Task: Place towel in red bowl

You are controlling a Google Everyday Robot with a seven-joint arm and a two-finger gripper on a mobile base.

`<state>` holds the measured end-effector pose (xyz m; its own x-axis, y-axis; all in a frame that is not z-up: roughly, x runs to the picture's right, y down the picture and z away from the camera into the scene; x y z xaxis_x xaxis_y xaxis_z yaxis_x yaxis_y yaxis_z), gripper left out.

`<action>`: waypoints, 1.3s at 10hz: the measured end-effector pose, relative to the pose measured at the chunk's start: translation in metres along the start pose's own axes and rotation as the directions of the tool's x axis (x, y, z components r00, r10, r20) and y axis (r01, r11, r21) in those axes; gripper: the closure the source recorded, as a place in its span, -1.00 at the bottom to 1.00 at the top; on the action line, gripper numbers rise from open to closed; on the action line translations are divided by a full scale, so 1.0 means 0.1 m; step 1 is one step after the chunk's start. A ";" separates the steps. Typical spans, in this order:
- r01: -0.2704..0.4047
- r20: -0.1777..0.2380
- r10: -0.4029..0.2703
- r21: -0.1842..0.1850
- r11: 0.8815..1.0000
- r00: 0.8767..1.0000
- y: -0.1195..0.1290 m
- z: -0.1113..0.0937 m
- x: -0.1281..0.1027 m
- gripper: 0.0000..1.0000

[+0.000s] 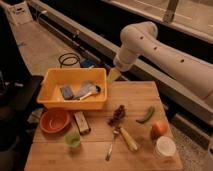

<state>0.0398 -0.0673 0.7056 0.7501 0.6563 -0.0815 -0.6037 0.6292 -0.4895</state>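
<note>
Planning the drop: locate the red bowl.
Camera view, lower left: red bowl on the table in front of the yellow bin; gripper hovers off the bin's right corner.

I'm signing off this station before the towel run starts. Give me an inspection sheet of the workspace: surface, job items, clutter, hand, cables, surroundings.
Surface: wooden table, crowded toward the front.
Job's things: grey towel lies inside the yellow bin; red bowl sits in front of the bin and looks empty.
Clutter: green cup, brown bar, dark berry cluster, green pepper, orange fruit, white container, fork.
Grippers: hand is above the bin's right rear corner, away from the towel.
Cables: black cable coiled on the floor behind the table.
Surroundings: long rail behind the table.
</note>
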 end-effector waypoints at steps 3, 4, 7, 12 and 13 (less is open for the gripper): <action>0.119 0.041 -0.117 -0.028 0.993 0.992 0.49 0.30 -0.59 -0.49; 0.125 0.043 -0.123 -0.030 0.992 0.991 0.51 0.31 -0.61 -0.49; 0.125 0.040 -0.124 -0.027 0.992 0.991 0.49 0.32 -0.60 -0.49; 0.151 0.057 -0.150 -0.013 0.988 0.987 0.28 0.42 -0.74 -0.49; 0.161 0.064 -0.160 -0.018 0.987 0.985 0.17 0.52 -0.87 -0.49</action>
<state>-0.0494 -0.0921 0.7496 0.8183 0.5724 0.0531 -0.4699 0.7193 -0.5117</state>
